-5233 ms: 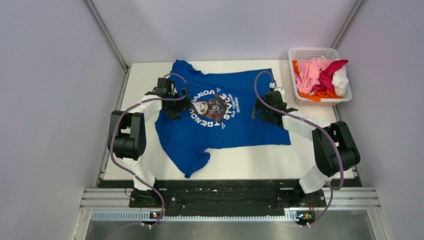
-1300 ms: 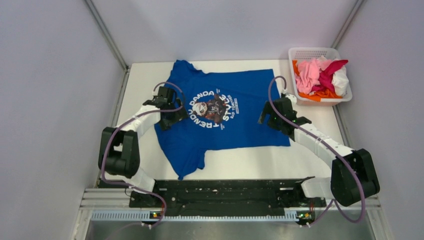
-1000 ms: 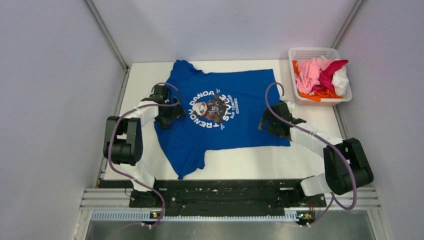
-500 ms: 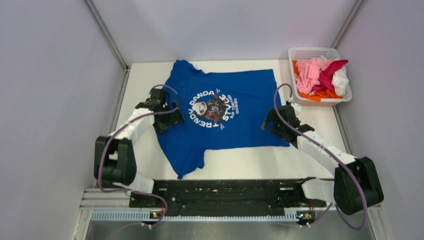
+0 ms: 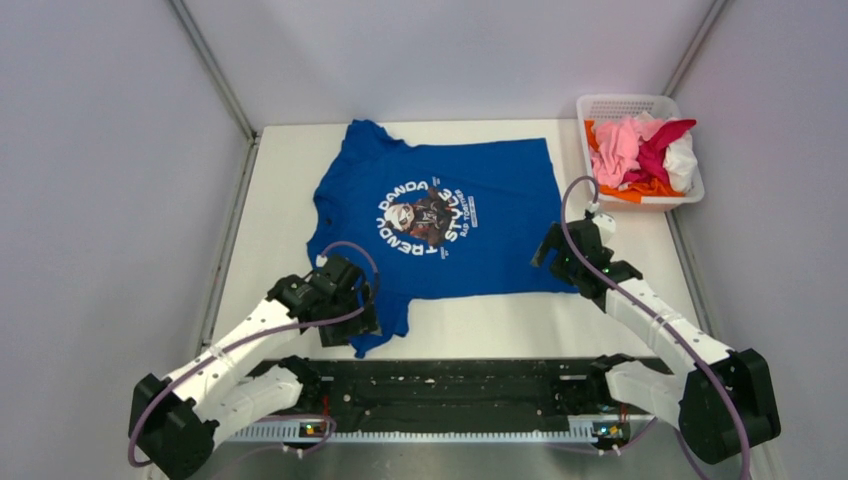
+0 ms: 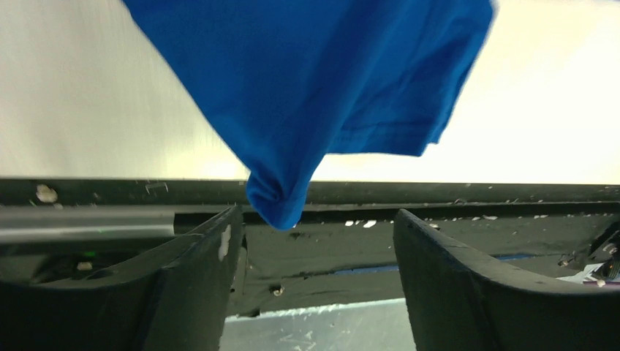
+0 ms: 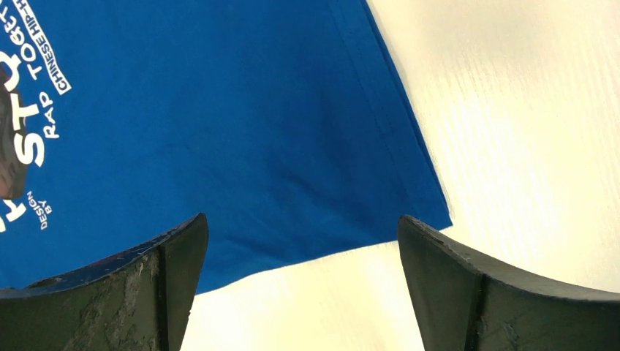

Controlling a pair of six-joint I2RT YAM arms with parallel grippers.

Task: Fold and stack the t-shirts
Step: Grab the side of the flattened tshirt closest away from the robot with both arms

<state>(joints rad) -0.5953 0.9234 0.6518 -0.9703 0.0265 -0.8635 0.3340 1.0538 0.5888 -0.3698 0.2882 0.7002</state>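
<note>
A royal blue t-shirt (image 5: 440, 230) with a round white-lettered print lies flat on the white table, print up. Its near sleeve (image 6: 292, 139) reaches the table's front edge, and the sleeve tip hangs just past it. My left gripper (image 5: 347, 312) is low over that sleeve; in the left wrist view it (image 6: 318, 219) is open, the tip just ahead of the fingers and nothing between them. My right gripper (image 5: 560, 258) hovers open over the shirt's near right hem corner (image 7: 431, 208), holding nothing (image 7: 303, 223). More t-shirts, pink (image 5: 615, 145), magenta (image 5: 665, 138), white and orange, fill the basket.
A white mesh basket (image 5: 625, 100) stands at the table's back right corner. A black rail (image 5: 450, 385) with the arm bases runs along the front edge. Grey walls close in on the left, back and right. Bare tabletop (image 5: 280, 170) shows left of the shirt.
My left arm has swung from the shirt's left side back to the near sleeve at the front edge, its jaws narrowing slightly. My right gripper has drifted toward the near right hem corner.
</note>
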